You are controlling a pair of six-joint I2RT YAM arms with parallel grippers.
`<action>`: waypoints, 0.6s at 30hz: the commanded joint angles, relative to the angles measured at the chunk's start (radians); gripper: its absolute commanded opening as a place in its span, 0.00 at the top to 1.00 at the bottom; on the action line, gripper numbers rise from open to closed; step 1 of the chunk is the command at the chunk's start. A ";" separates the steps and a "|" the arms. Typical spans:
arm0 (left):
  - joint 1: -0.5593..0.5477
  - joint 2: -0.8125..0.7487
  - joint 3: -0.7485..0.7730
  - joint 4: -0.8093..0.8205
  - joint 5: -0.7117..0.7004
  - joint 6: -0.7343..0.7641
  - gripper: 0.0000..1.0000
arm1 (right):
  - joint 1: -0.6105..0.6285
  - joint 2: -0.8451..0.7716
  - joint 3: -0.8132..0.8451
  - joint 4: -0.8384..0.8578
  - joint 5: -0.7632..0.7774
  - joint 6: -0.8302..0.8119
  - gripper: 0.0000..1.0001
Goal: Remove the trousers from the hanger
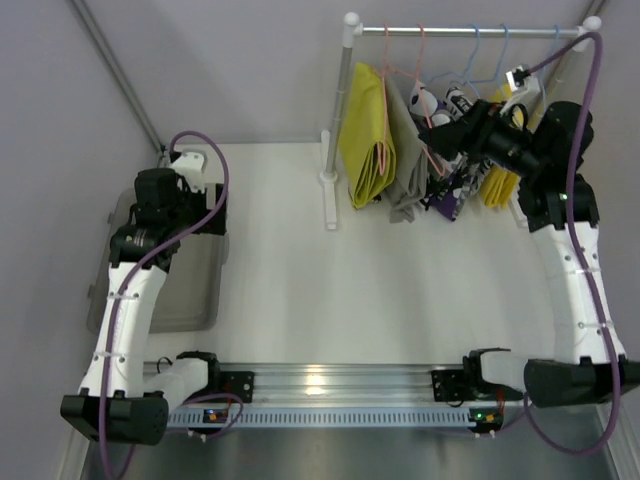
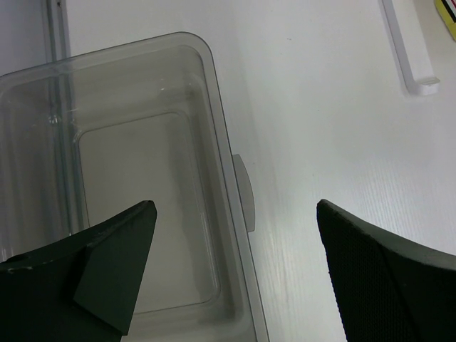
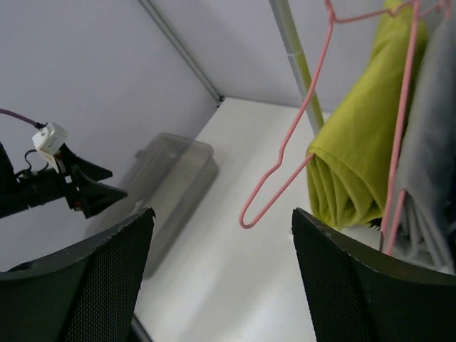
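The greenish-yellow trousers (image 1: 365,135) hang folded over the bar of the salmon-pink wire hanger (image 1: 386,95) at the left end of the rack's rail. In the right wrist view the trousers (image 3: 356,157) drape over the hanger (image 3: 285,153), whose bare looped end sticks out to the left. My right gripper (image 1: 432,138) is raised beside the rack, to the right of the trousers. It is open and empty (image 3: 222,212), apart from the hanger. My left gripper (image 1: 205,215) is open and empty (image 2: 235,206) over the bin's right rim.
A clear plastic bin (image 2: 214,107) sits at the table's left (image 1: 200,300). The white rack post (image 1: 335,130) stands left of the trousers. A grey garment (image 1: 410,170) on a second pink hanger, light blue hangers (image 1: 480,60), a patterned garment (image 1: 455,190) and a golden-yellow garment (image 1: 497,185) hang further right.
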 commanded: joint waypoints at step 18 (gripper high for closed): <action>0.005 0.051 0.091 0.031 -0.098 -0.090 0.01 | 0.180 0.557 0.365 0.120 0.088 0.284 0.35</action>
